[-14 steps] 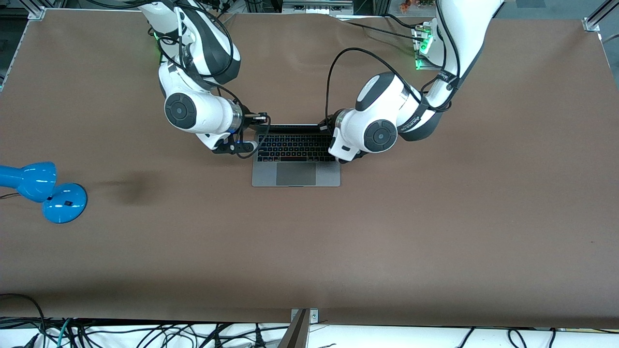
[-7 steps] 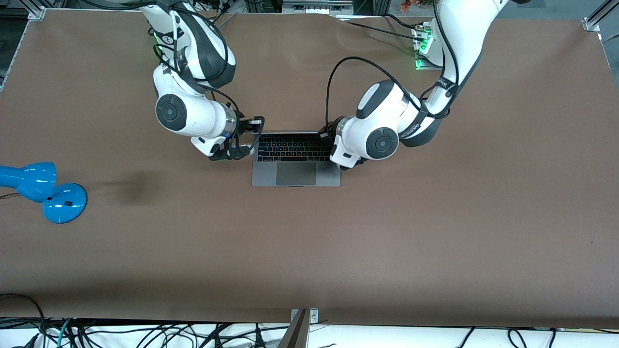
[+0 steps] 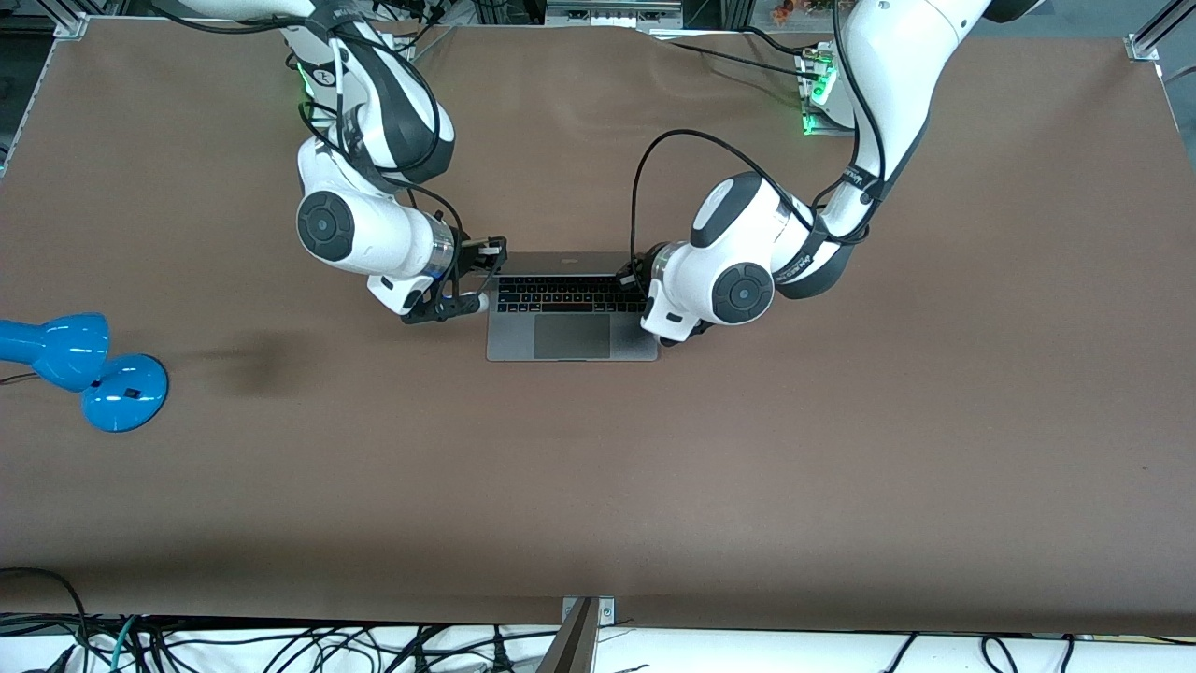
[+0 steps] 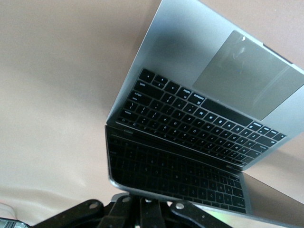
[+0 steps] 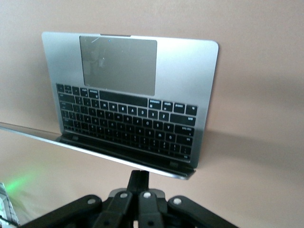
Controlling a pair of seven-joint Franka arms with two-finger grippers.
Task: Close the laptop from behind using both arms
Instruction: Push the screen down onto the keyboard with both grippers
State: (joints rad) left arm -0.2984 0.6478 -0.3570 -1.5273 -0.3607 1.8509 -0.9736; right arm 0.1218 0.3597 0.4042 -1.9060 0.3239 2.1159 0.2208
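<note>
- Brown table (image 3: 841, 449), laptop (image 3: 571, 335) mid-table btwn both arms, lid part-way down.
- Mid-close: left gripper (image 4: 142, 205) and right gripper (image 5: 138, 183), fingers pressed together, against lid's back near its corners.
- Next, prob.: push lid down evenly, both sides in step, gently.
- Blue lamp (image 3: 79, 369) well apart, toward right arm's end; no obstruction.

Even overhead light leaves the brown counter (image 3: 747, 467) bright with a faint shadow patch; wrist views look softer, with the screen mirroring keys.
</note>
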